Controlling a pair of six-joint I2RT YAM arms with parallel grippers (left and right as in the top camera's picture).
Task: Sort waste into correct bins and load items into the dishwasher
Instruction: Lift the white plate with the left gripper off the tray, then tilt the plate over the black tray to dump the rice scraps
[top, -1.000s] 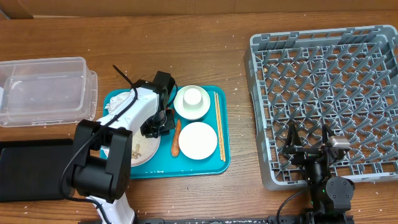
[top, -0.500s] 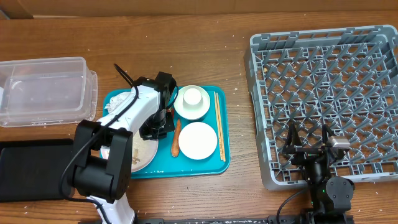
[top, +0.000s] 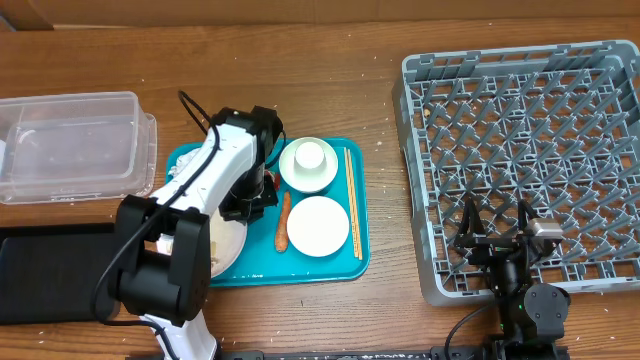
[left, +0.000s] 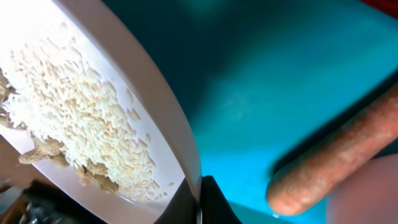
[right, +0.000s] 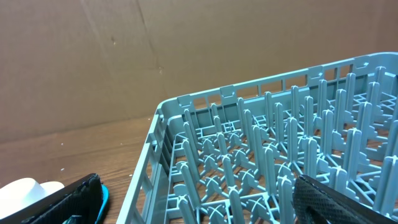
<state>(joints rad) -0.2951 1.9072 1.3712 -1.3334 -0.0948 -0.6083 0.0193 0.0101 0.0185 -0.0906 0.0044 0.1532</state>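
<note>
Raised since the earlier frame, your left gripper (left: 200, 199) clamps the rim of the rice plate (left: 81, 106), tilting it off the tray (left: 249, 93) near the table's front edge for emptying, while your right gripper (top: 495, 228) waits, jaws apart.

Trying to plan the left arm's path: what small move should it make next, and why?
Probably raise the plate a little, clear of the tray, keeping it near level. The left gripper is pinched on the plate's rim, rice and scraps lie loose on it, and the tray looks close beneath.
</note>
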